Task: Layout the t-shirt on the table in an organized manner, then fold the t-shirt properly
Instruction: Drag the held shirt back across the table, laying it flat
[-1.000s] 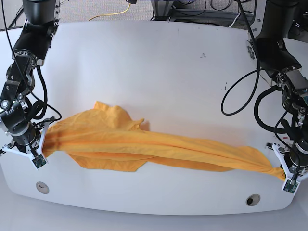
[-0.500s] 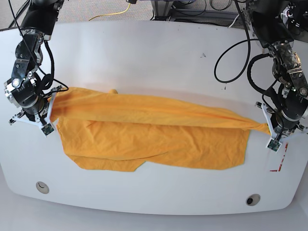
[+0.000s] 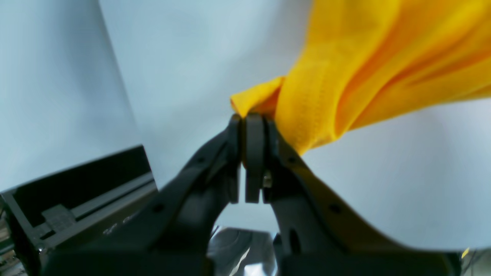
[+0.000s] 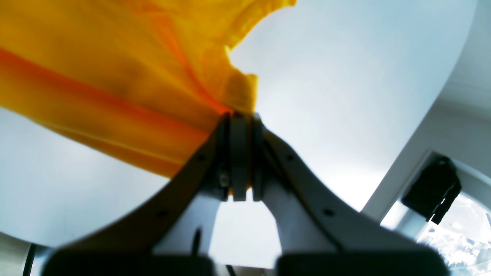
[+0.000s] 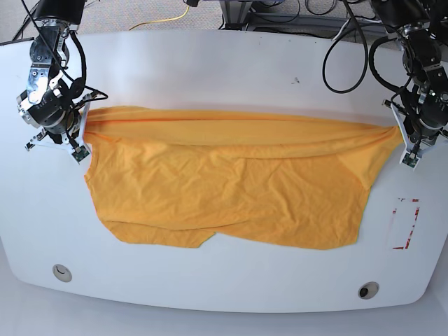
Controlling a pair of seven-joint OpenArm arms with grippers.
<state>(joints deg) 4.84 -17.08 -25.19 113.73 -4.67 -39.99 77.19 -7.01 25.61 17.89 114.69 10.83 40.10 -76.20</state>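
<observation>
Wrinkled orange-yellow t-shirt (image 5: 231, 189) lies spread wide across the white table (image 5: 224, 77).

**Shirt pulled open toward the far side**

Both arms have swung away from the near edge and up the table (image 5: 224, 63), left gripper (image 5: 404, 148) and right gripper (image 5: 78, 143) dragging the shirt (image 5: 231, 189) with them. What was 1 bunched rope of cloth is now spread out wide, its top edge stretched between the 2 grippers.
</observation>
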